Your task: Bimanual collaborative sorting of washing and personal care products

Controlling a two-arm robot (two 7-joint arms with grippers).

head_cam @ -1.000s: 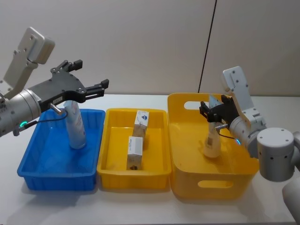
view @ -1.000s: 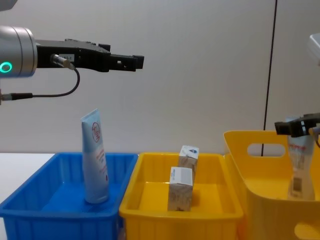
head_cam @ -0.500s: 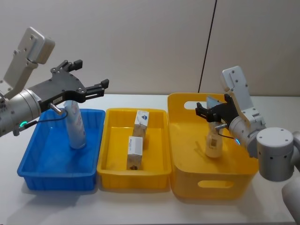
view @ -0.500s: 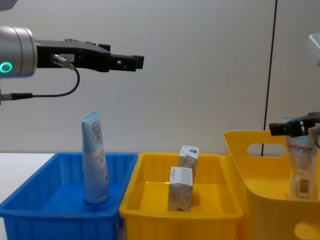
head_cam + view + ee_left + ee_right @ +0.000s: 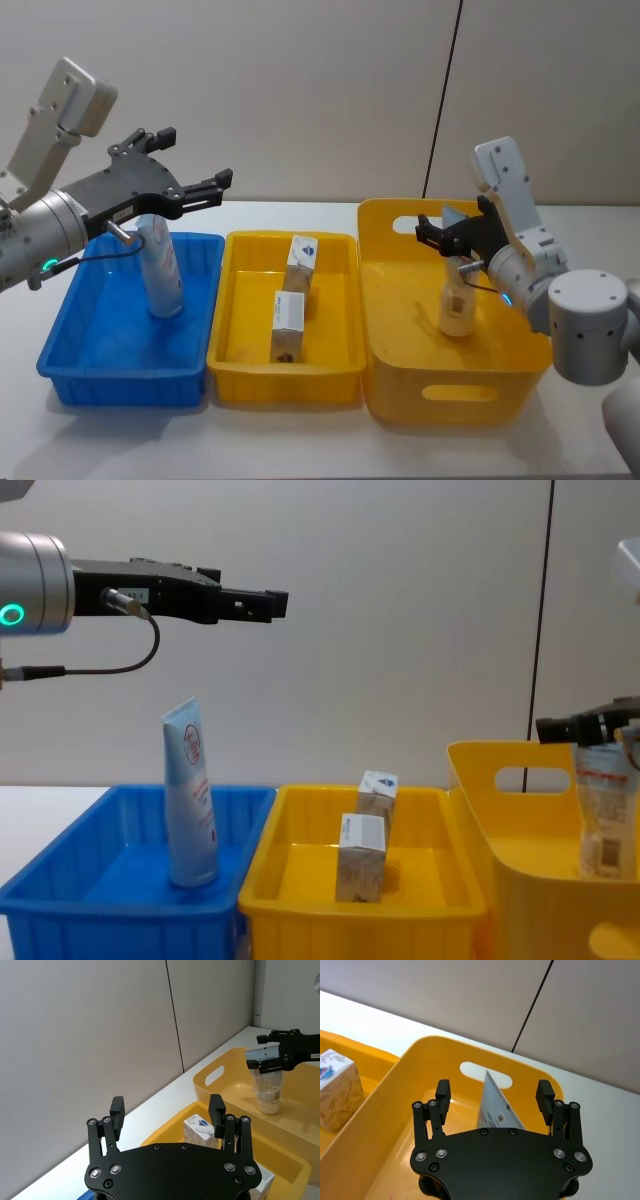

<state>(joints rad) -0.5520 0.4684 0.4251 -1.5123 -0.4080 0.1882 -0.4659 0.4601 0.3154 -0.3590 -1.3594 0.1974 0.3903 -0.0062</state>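
White table point(image 5: 300, 435), right claw point(image 5: 430, 232) spread over tube point(image 5: 457, 308)

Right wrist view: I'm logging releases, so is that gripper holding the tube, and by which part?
Nothing is held: the right gripper is open, its fingers apart on either side of the tube, level with its crimped top edge without touching.

A plain grey wall point(image 5: 300, 90) with one dark vertical seam point(image 5: 445, 95) backs a white table point(image 5: 300, 440).

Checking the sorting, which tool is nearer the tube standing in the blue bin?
Left. The left tool hangs open above that tube; the right tool is far off over the large yellow basket.
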